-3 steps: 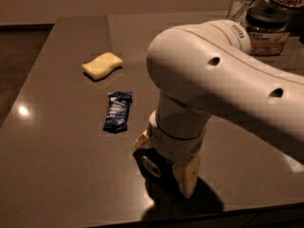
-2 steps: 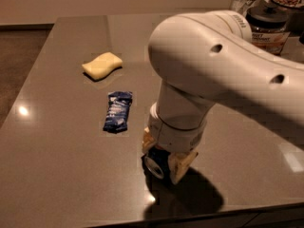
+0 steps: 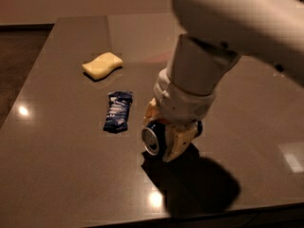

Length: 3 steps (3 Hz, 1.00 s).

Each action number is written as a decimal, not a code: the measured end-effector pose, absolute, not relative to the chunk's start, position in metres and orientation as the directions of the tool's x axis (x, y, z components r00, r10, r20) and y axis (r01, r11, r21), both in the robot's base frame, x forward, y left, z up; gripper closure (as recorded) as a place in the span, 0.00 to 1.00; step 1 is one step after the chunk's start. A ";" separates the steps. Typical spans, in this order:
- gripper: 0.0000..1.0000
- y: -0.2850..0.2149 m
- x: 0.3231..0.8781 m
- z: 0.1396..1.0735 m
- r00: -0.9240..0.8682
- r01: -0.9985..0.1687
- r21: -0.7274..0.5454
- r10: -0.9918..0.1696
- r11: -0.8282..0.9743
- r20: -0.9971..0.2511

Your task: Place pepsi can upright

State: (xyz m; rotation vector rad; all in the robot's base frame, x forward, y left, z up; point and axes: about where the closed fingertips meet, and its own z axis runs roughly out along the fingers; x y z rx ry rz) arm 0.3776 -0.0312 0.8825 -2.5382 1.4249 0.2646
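Note:
The pepsi can lies on its side between my gripper's fingers, with its silver end facing front left and a bit of dark-blue body showing at the right. My gripper hangs under the big white arm near the table's front middle and is shut on the can. It holds the can just above the tabletop, with a dark shadow beneath. One cream finger covers the can's front side. Most of the can's body is hidden by the fingers and wrist.
A flat crinkled blue snack wrapper lies just left of the gripper. A yellow sponge lies further back left. The table's front edge runs close below the gripper's shadow. The white arm fills the upper right.
The gripper has risen a little and turned, and the can's silver end now shows between the fingers. The arm now covers the jars at the back right.

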 end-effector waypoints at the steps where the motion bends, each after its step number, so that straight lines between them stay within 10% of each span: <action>1: 1.00 -0.021 0.383 0.899 0.378 -0.920 -0.069 -0.824 -0.387 -0.422; 3: 1.00 -0.004 0.382 0.915 0.035 -0.988 0.064 -0.607 -0.140 -0.794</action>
